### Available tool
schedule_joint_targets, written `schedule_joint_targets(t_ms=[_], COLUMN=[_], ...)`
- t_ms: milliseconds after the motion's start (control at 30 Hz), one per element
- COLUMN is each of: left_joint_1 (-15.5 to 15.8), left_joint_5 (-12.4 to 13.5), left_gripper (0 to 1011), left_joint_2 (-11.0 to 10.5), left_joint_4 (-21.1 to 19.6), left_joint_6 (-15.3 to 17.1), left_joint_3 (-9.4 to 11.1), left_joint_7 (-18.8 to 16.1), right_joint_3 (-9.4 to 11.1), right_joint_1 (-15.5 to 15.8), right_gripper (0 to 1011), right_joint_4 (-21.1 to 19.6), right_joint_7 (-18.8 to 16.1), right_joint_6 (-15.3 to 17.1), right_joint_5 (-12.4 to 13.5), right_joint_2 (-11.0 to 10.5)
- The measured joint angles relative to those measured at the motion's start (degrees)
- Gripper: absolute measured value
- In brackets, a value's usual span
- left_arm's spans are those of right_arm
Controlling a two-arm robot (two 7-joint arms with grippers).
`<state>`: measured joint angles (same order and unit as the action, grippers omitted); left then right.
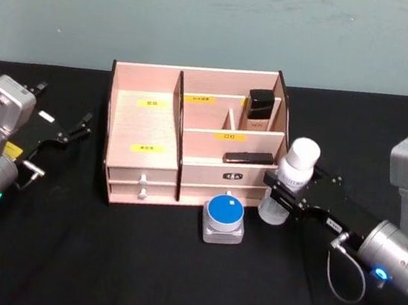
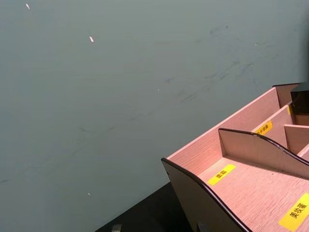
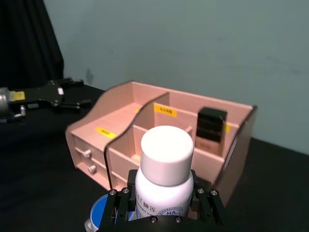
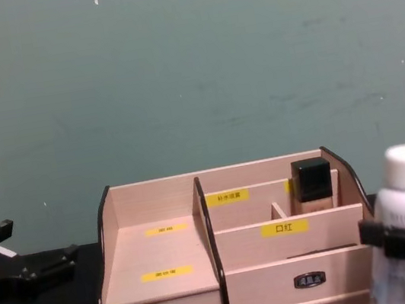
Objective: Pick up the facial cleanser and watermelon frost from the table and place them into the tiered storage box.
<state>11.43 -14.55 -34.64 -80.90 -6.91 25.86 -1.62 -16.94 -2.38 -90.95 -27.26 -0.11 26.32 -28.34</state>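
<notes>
Clamped in the right gripper's (image 1: 283,194) jaws, the cleanser (image 1: 299,159) stood slightly tilted just beside the box's (image 1: 221,79) right wall; whether it was clear of the surface (image 1: 100,259) I could not tell. The jar (image 1: 224,214) sat on the surface before the box's front, near the cleanser's base. The left gripper (image 1: 81,124) hung parked left of the box, jaws spread and holding nothing. Likely trouble: the cleanser's base could clip the wall if carried across too low, or nudge the jar; being tall, it might topple once let go in a shallow tier. Inside the box, a black-capped bottle (image 1: 261,107) stood in the rear right compartment and a dark flat item (image 1: 248,158) lay in the one before it; the left tiers showed bare wood.
</notes>
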Motion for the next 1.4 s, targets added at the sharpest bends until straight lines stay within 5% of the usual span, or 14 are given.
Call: schedule_joint_targets(t_ms=[467,900,1400], left_joint_1=[0.0,0.0,0.0], left_joint_5=[0.0,0.0,0.0], left_gripper=[1010,1010,1009], left_joint_2=[0.0,0.0,0.0], left_joint_4=[0.0,0.0,0.0], left_joint_6=[0.0,0.0,0.0], left_joint_3=[0.0,0.0,0.0], left_joint_7=[0.0,0.0,0.0], right_joint_3=[-2.8,-9.2,-12.2], right_joint_1=[-7.7,-19.9,-28.3], right_gripper=[593,593,593], right_joint_4=[-1.8,7.1,17.4], right_joint_7=[-1.6,-5.1,-7.8], right_joint_6=[3.8,4.9,1.7], right_joint_5=[-0.6,-2.3,-2.1], right_joint_2=[-1.7,1.9,6.3])
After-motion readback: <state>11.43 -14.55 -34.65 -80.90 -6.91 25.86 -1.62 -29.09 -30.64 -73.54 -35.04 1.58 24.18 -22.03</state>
